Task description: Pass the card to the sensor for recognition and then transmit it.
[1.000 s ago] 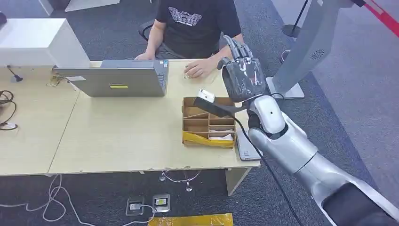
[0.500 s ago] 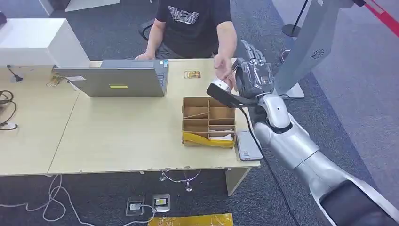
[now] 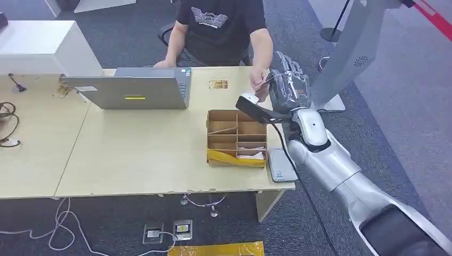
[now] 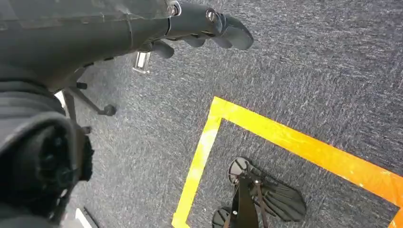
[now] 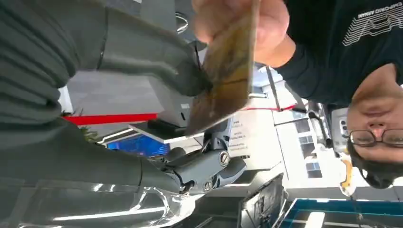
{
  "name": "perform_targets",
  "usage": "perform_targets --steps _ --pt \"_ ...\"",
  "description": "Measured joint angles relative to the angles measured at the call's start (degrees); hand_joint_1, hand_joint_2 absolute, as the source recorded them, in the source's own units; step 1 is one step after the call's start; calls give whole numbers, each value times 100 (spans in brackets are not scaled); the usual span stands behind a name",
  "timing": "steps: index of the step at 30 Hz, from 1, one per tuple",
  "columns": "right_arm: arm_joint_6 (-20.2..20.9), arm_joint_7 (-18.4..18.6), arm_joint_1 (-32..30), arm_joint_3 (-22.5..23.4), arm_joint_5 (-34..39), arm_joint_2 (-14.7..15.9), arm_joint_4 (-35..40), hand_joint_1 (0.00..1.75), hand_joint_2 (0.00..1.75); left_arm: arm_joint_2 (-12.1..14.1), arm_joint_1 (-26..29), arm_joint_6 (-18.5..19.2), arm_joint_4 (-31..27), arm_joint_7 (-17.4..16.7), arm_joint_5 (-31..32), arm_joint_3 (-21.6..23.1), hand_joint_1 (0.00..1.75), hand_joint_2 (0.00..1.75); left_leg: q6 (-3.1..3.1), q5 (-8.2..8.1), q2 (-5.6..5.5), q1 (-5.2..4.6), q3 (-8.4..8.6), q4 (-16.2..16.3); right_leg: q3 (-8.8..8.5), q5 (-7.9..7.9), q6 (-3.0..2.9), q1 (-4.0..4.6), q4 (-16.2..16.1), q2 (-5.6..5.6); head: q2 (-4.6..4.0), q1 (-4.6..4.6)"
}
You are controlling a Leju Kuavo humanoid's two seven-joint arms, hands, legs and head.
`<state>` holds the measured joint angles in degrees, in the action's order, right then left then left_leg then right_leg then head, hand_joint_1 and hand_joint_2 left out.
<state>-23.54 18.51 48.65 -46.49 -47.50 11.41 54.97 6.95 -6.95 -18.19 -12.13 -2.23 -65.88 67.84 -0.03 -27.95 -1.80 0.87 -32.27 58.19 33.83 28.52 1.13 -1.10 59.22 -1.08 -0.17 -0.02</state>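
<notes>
A person's hand [image 3: 260, 79] holds a thin card [image 3: 265, 81] up against my right hand [image 3: 289, 86], which is raised over the desk's far right corner. In the right wrist view the yellowish card [image 5: 223, 71] hangs from the person's fingers [image 5: 237, 21]. My grey thumb [image 5: 142, 52] touches its face, while my darker fingers [image 5: 202, 168] stay apart below it. A second card [image 3: 218, 84] lies flat on the desk. A flat grey sensor device [image 3: 280, 164] sits at the desk's right edge. My left hand [image 4: 190, 23] hangs over the carpet, fingers loosely extended and holding nothing.
A cardboard box with compartments [image 3: 234, 114] stands beside the sensor device. A grey laptop [image 3: 130, 90] is further left, with the seated person [image 3: 218, 26] behind the desk [image 3: 133, 154]. A white stand [image 3: 346, 53] rises close to my right hand. Cables trail at the desk's left.
The person's hand lifted from the desk and brought a card up to my right hand. My right hand moved from above the box toward the far right corner. A card on the desk was uncovered.
</notes>
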Motion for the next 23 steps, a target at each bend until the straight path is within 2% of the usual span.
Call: perform_targets --steps 8,12,16,23 --pt "24 98 -182 195 -201 2 0 0 175 -2 -1 -22 0 -5 -20 2 0 0 0 0 4 0 3 0 2 0 0 0 -1 -4 0 0" --pt "247 243 -291 370 -39 96 33 0 175 -2 -1 15 0 -5 -18 2 0 0 0 0 2 0 5 0 2 0 0 0 -1 -1 0 -2" --pt "564 455 -295 676 353 372 96 0 175 0 9 28 0 -4 -37 2 0 0 0 0 4 -2 7 1 2 0 0 -1 -2 -3 0 2" --pt "887 715 -375 1352 1112 1113 109 0 175 0 15 22 0 -7 -116 2 0 0 2 -2 3 -5 3 3 1 -1 2 -5 -7 -1 0 -2"
